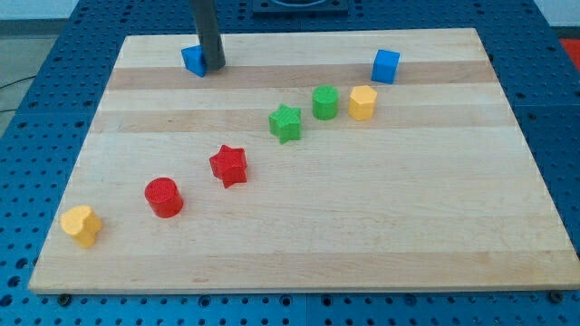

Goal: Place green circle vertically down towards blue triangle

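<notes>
The green circle stands right of centre in the upper half of the board, between a green star and a yellow hexagon. The blue triangle lies at the view's top left, partly hidden by the dark rod. My tip rests right against the blue triangle's right side, far to the left of the green circle.
A blue cube sits at the top right. A red star, a red circle and a yellow heart run diagonally toward the bottom left. The wooden board lies on a blue perforated table.
</notes>
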Available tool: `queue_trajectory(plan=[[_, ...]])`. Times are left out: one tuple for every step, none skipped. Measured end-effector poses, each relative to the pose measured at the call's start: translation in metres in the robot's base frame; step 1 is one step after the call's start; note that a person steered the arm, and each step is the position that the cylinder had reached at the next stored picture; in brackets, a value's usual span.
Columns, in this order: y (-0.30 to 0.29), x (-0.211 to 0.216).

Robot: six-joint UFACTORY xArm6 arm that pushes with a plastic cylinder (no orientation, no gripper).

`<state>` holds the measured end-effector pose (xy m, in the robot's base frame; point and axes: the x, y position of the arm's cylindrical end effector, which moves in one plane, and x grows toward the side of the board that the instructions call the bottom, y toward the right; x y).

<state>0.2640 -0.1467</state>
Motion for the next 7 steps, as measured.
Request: queue_trajectory(plan=[[-0.029,-0.001],[0.035,-0.001],[0.162,0.004],[0.219,0.025],[0.214,0.053],[0.216,0.088],[0.162,0.091]])
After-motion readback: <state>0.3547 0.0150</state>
